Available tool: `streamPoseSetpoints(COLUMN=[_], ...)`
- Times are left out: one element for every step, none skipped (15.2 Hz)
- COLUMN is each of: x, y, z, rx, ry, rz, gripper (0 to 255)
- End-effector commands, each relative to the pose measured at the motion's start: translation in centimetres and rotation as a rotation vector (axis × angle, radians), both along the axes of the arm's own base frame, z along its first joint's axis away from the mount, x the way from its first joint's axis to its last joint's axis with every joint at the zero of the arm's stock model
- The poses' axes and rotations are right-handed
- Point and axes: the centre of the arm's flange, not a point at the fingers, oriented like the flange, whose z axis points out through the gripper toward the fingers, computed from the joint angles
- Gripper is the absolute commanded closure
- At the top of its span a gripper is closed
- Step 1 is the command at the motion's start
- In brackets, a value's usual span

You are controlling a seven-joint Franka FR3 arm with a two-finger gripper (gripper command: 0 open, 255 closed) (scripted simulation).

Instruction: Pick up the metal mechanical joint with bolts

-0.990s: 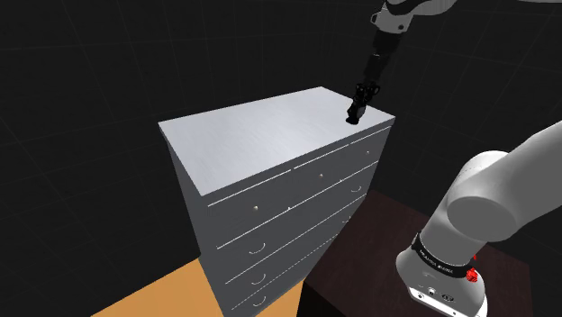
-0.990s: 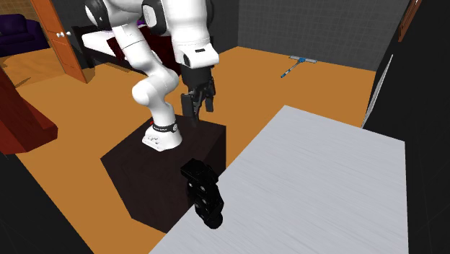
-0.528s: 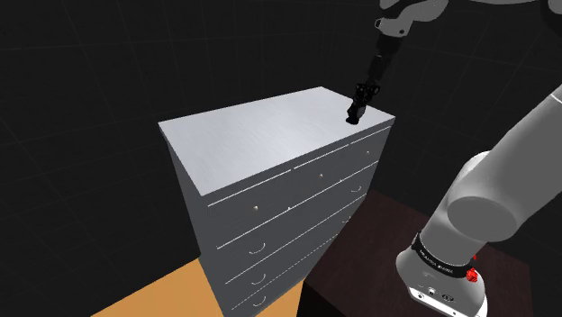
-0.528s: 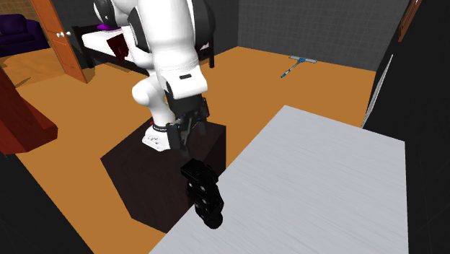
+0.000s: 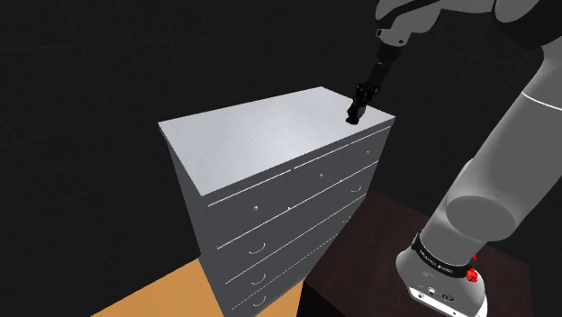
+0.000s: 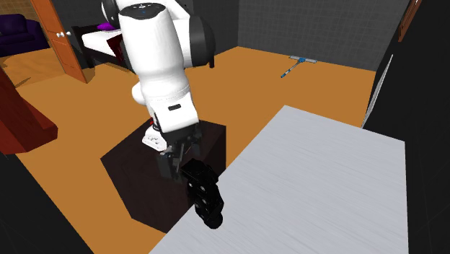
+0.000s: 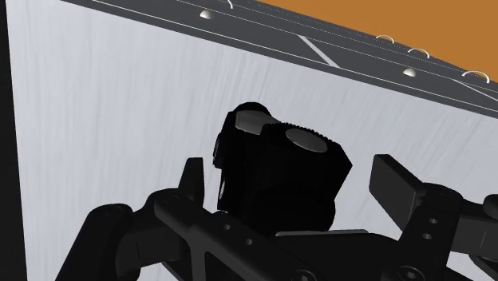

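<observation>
The joint stands upright on the dresser top, at the corner nearest the stand. It is a chunky black stack of rounded blocks, with ribbed rims and two grey round faces. The gripper straddles it with its fingers apart, and one finger is plainly clear of it. The top is pale grey with a brushed grain. The drawers have small knobs and curved pulls. The floor below is orange.
</observation>
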Motion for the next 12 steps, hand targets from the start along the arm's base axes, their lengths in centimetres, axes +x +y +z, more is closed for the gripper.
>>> streamPoseSetpoints(x=[0.09,0.09,0.09,0.08,0.09,0.06,0.05,0.04,0.05,0.05,0.05,0.03], y=[0.02,0.02,0.02,0.02,0.02,0.01,0.00,0.00,-0.01,-0.01,0.00,0.00], z=[-1.05,-1.58,-1.89,-1.89,-1.89,-1.89,-1.88,-1.88,-1.90,-1.89,-1.89,-1.89], rx=[0.000,0.000,0.000,0.000,0.000,0.000,0.000,0.000,0.000,0.000,0.000,0.000], ry=[0.000,0.000,0.000,0.000,0.000,-0.001,-0.001,-0.001,-0.001,-0.001,0.000,0.000], rz=[0.000,0.000,0.000,0.000,0.000,0.000,0.000,0.000,0.000,0.000,0.000,0.000], gripper=[0,0,0,0,0,255,255,255,255,255,255,255])
